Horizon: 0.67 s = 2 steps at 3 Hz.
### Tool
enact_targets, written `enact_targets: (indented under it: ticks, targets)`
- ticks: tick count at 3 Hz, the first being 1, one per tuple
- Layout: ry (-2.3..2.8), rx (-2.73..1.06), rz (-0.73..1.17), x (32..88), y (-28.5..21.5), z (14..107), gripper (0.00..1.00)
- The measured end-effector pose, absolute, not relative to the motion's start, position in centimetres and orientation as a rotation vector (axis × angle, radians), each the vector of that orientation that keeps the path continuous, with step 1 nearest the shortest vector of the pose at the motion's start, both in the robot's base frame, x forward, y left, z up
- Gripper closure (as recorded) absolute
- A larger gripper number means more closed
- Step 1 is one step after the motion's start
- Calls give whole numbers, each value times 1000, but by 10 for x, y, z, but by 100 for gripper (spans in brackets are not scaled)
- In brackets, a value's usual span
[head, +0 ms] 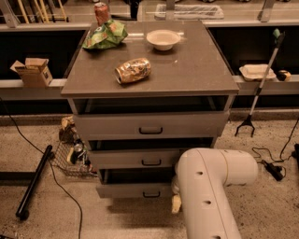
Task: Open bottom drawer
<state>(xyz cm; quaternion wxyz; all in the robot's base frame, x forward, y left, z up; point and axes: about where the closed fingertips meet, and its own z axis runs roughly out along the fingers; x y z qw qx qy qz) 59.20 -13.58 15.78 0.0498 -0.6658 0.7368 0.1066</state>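
The grey cabinet (149, 74) has three drawers. The bottom drawer (131, 190) is the lowest and narrowest grey front, with a small dark bar handle (151, 194) at its centre. It stands out a little from the cabinet, with a dark gap above it. My white arm (205, 191) reaches in from the lower right and covers the drawer's right end. My gripper (175, 202) is at that right end, low by the floor, mostly hidden behind the arm.
On the cabinet top are a lying can (133, 70), a green bag (105, 35), a red can (101, 11) and a white bowl (163, 39). A wire basket (70, 156), a black pole (35, 182) and cables lie on the floor to the left. A grabber stick (259, 84) leans at the right.
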Motion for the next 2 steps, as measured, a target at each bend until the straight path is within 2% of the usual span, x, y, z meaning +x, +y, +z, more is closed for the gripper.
enact_targets:
  ticks: [1,2]
  targets:
    - [2286,-1996,363,567,-141,147,5]
    - [2286,-1996,363,567,-140,154,23]
